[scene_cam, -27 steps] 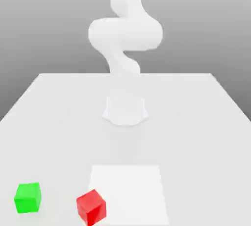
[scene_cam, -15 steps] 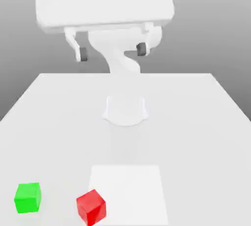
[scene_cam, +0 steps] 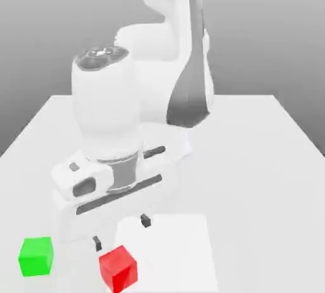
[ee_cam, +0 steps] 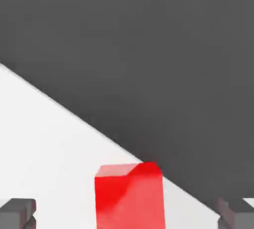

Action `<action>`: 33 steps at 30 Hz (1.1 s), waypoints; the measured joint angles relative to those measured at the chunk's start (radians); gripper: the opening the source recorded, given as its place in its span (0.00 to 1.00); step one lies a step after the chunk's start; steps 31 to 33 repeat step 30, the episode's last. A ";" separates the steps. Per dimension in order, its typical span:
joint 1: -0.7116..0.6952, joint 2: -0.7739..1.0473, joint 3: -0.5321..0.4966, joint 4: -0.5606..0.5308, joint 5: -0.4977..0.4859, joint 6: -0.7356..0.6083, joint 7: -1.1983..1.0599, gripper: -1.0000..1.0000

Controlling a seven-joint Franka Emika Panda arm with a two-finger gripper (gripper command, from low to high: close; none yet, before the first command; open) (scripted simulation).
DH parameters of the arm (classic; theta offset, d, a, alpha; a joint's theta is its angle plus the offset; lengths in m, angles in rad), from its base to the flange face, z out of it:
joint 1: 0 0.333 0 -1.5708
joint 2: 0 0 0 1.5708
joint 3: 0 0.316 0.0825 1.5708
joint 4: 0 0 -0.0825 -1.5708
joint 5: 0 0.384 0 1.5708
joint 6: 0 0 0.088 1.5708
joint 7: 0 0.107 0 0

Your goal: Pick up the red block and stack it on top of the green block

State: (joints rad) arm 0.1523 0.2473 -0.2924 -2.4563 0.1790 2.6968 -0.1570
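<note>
While tool [scene_cam: 121, 232] gapes, red block [scene_cam: 119, 269] near, ungripped

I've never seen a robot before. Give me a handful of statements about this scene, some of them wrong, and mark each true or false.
1. The gripper is open. True.
2. The red block already sits on the green block. False: the two blocks stand apart on the table.
3. The green block is nearer the exterior view's left edge than the red block. True.
4. The gripper is holding the green block. False: nothing is between its fingertips, and the green block rests on the table.
5. The hand view shows the red block. True.
</note>
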 joint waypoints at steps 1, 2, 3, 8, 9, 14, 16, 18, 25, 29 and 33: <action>-0.011 0.035 0.014 0.004 0.016 0.027 -0.017 0.50; -0.026 0.071 0.032 0.010 0.034 0.054 -0.034 0.50; -0.042 0.108 0.052 0.016 0.055 0.083 -0.051 0.50; -0.058 0.140 0.071 0.021 0.074 0.108 -0.065 0.00; -0.058 0.140 0.071 0.021 0.074 0.107 -0.064 0.00; -0.027 0.058 0.029 0.006 0.020 0.042 -0.025 0.00; -0.020 -0.006 0.002 -0.004 -0.023 -0.012 -0.002 0.00; -0.072 -0.034 -0.041 0.008 -0.034 -0.051 -0.053 0.00; -0.243 0.017 -0.105 0.051 0.035 -0.056 -0.261 0.00; -0.271 0.081 -0.072 0.056 0.090 -0.004 -0.303 1.00; -0.271 0.081 -0.072 0.056 0.090 -0.004 -0.303 1.00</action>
